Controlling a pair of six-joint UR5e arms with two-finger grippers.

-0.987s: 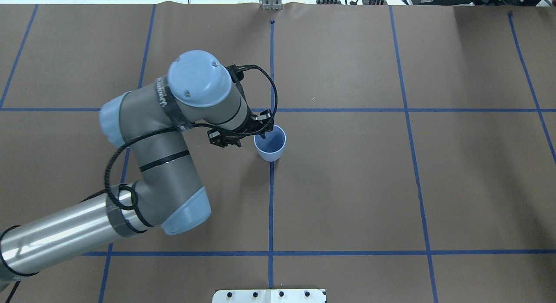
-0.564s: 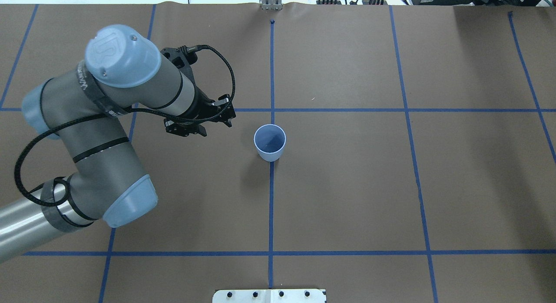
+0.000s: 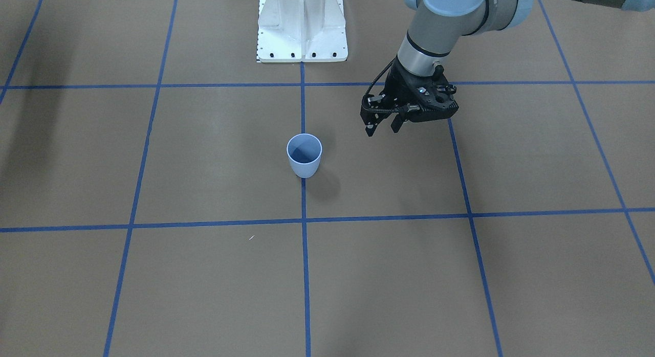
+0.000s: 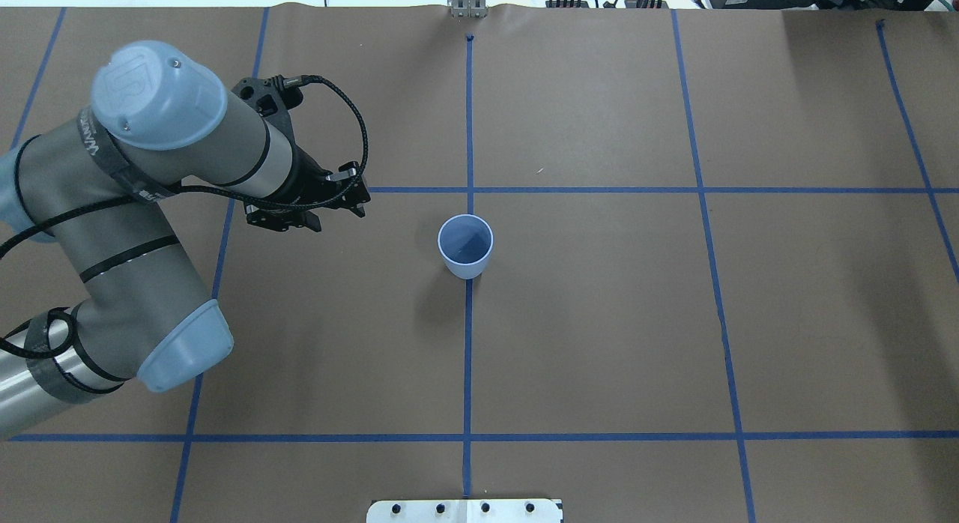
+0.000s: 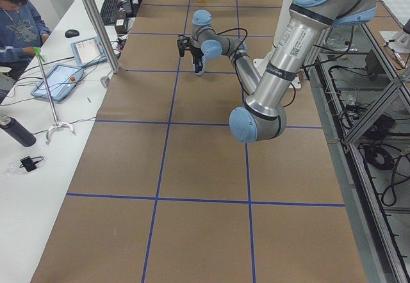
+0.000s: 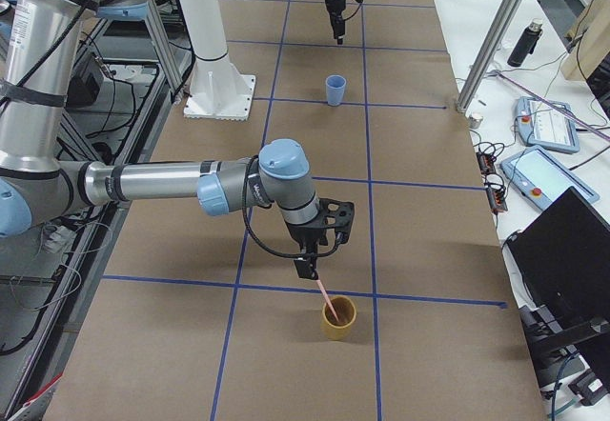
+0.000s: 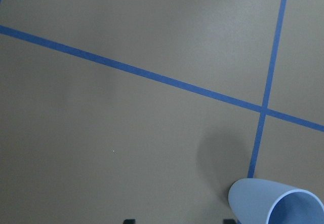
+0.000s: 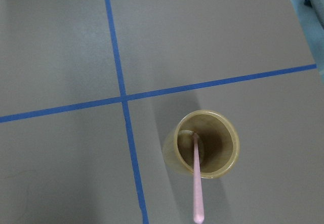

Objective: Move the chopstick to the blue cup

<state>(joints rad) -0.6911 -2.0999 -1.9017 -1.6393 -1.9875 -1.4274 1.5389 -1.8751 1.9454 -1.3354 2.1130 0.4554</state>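
The pale blue cup (image 4: 465, 247) stands upright and empty at the table's middle, on a blue tape line; it also shows in the front view (image 3: 304, 157) and the left wrist view (image 7: 273, 203). My left gripper (image 4: 333, 212) hovers open and empty to the cup's left, apart from it (image 3: 381, 131). The pink chopstick (image 8: 196, 183) leans in a yellow cup (image 8: 207, 115) far off on the right side of the table. My right gripper (image 6: 307, 269) is at the chopstick's upper end (image 6: 324, 294); it is open.
The white robot base plate (image 3: 302, 35) sits at the table's near edge. Blue tape lines grid the brown table cover. A side table with tablets (image 6: 548, 126) and a metal post (image 6: 491, 40) runs along the far edge.
My left arm has swung away from the blue cup, from its rim to well to its left. The cup has not moved.
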